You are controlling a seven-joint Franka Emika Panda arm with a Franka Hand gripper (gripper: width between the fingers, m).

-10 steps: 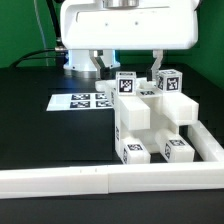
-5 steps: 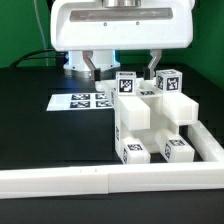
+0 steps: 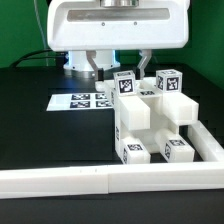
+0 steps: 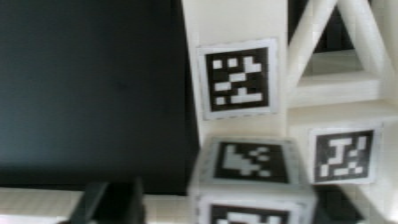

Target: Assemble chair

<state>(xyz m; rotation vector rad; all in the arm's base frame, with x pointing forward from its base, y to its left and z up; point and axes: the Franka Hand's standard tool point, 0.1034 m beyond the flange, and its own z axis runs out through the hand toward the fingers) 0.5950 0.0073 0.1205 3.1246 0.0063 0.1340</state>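
Chair (image 3: 150,120) on black table (image 3: 40,140), fingers (image 3: 101,66) half-hidden behind it, grip unclear.

Light was bright and even from above, with glare on the chair (image 3: 150,118) washing out its edges. The black table (image 3: 40,130) stayed dim and matte. The exterior view was coarse; the wrist view was blurred, its tags (image 4: 238,80) soft.
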